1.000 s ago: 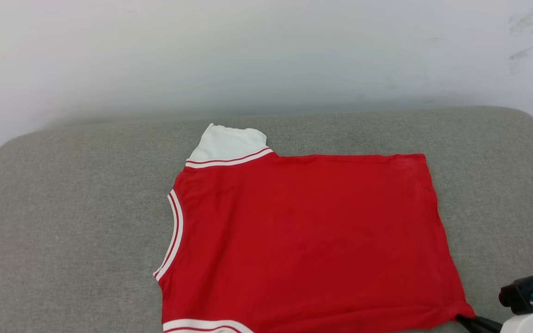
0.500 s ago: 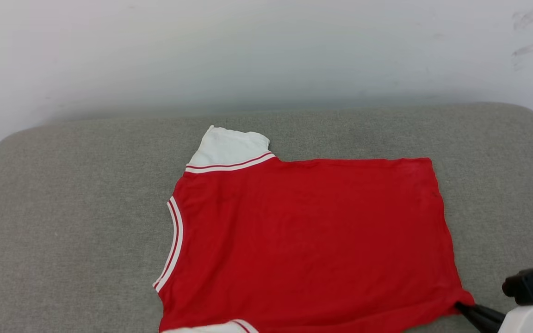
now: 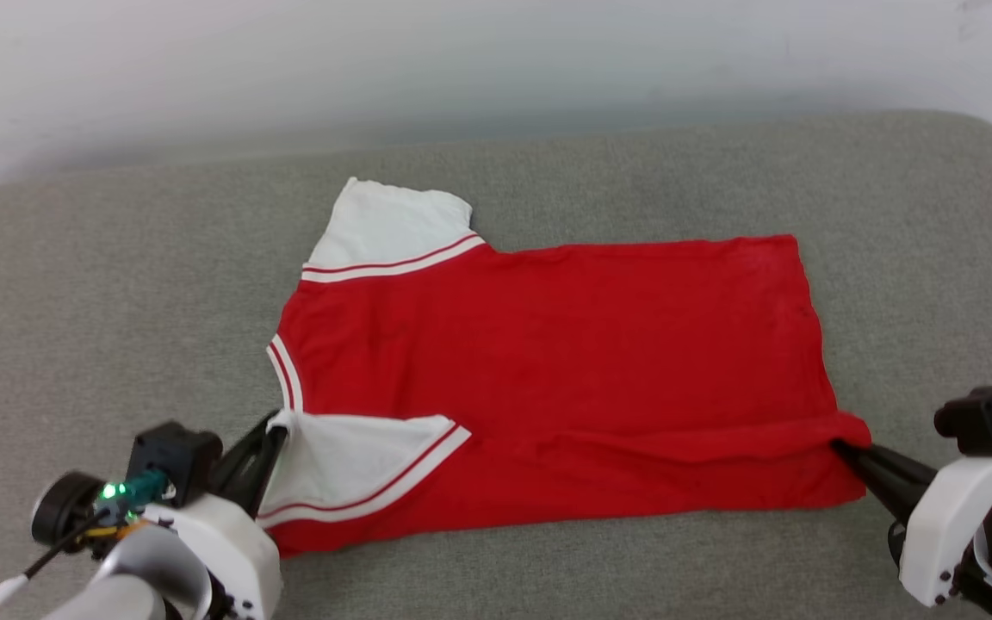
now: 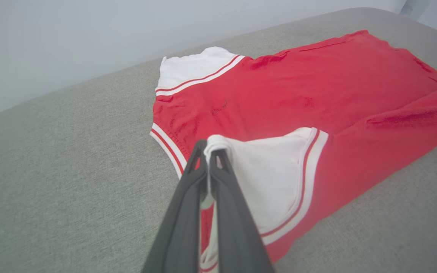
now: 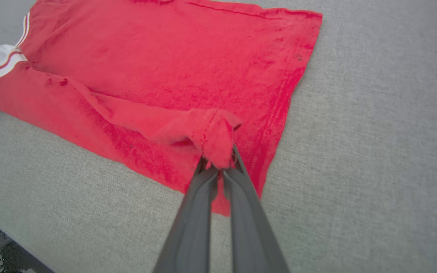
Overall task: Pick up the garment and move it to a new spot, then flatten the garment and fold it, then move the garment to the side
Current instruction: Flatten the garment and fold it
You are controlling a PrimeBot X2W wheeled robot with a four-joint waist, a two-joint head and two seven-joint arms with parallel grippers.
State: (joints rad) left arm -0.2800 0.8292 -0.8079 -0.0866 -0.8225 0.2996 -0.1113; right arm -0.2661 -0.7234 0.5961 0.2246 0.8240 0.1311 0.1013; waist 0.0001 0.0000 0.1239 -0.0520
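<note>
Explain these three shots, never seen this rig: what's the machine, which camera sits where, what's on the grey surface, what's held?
It is a two-armed robot, and each arm ends in a pincer with two long dark fingers. The wide shot comes from a camera on its head, looking down at a grey padded surface in front of a pale wall. The other two shots come from cameras on the wrists, each looking along its own arm's fingers.

A red T-shirt with white sleeves lies mostly flat on the surface. The left pincer is shut on the near white sleeve, which is turned over onto the red body. The right pincer is shut on the near hem corner, which is bunched at its tips. So the shirt's near edge is held at both ends.
</note>
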